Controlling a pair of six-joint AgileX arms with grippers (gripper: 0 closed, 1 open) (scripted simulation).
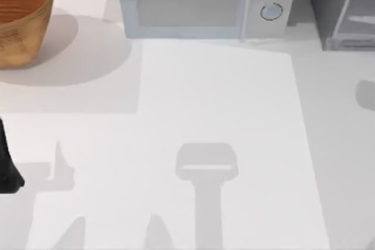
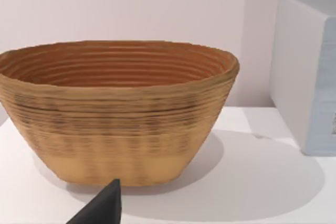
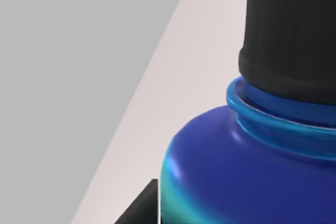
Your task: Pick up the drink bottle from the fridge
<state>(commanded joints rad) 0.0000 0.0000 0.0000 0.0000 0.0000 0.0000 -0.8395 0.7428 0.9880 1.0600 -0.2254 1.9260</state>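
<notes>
The drink bottle looms close in the right wrist view, showing a deep blue shoulder, a cyan sheen low on its side and a black cap. My right gripper is shut on it; one dark finger lies flush against the bottle's side and the other is hidden. The fridge, a dark grey cabinet with a silver-framed glass door, stands at the table's back right corner. My left arm is parked at the left edge.
A woven brown basket sits at the back left. A light-grey microwave with two round dials stands at the back centre, between basket and fridge. The white table stretches in front of them.
</notes>
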